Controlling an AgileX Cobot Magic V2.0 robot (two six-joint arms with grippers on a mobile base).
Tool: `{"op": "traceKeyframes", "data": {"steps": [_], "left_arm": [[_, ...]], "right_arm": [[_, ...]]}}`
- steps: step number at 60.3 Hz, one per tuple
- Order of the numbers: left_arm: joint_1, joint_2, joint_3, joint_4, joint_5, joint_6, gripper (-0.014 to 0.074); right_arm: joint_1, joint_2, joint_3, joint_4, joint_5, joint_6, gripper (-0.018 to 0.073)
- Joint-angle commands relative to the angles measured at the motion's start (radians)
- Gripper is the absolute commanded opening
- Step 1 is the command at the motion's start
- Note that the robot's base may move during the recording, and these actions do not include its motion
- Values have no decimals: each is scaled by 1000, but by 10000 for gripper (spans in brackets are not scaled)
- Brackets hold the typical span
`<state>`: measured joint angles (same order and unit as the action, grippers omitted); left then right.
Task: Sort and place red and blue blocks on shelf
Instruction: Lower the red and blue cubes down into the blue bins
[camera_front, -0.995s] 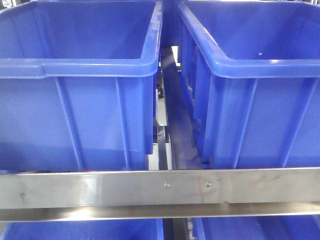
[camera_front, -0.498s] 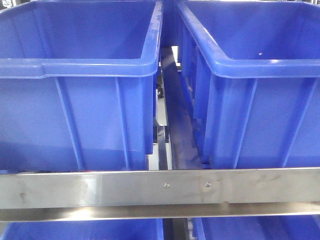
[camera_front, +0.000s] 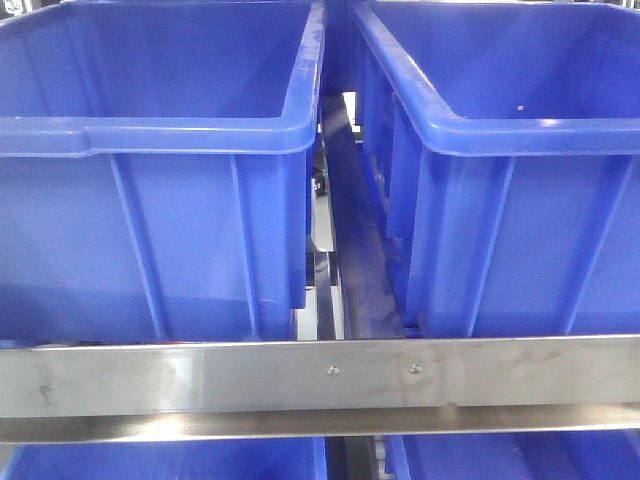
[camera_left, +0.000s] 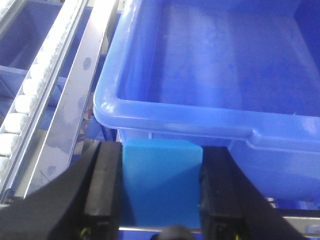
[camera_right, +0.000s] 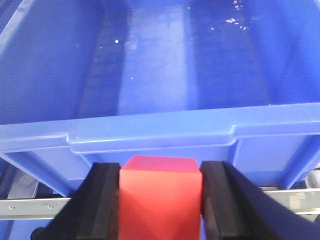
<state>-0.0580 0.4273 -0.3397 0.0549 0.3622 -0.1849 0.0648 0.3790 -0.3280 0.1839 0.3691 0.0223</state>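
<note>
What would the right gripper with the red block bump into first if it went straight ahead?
Probably the front wall of the blue bin, just under its rim. The right gripper, shut on the red block, points at that wall, not over it, though depth is hard to judge.

Steel-framed rack (camera_front: 560, 380) fills the front view. Its brushed steel front rail (camera_front: 200, 380) runs horizontally low down, with two screws (camera_front: 333, 371) near the middle. Behind it are two large blue plastic bins, left bin (camera_front: 150, 200) and right bin (camera_front: 520, 220), with a narrow gap between. More blue bins (camera_front: 160, 460) below the rail. Left wrist view: white roller track (camera_left: 22, 107) beside a flat steel strip (camera_left: 75, 110). Bright glare on bin rims and rail.
</note>
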Motion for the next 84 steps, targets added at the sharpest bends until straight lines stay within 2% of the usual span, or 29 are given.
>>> {"op": "traceKeyframes", "data": {"steps": [1,17,28,54,67,84], "left_arm": [[1,3,-27,2,-92,-3,123],[-1,3,-27,-2,-92,-3,122],[-25,3,-46,-4,-96,-3,122],[-59,10,-159,-4,-103,-3,122],[-59,90,-231,-4,-118,-3,123],[-63,261,-350,-4,-175,-3,123]], "right_arm": [[-6,4,-30,-5,-87,-5,59],[-6,4,-30,-5,-87,-5,59],[-6,4,-44,6,-74,-5,59],[-6,32,-168,6,-76,-5,59],[-6,137,-230,6,-95,-5,59],[-6,324,-311,6,-195,-5,59]]}}
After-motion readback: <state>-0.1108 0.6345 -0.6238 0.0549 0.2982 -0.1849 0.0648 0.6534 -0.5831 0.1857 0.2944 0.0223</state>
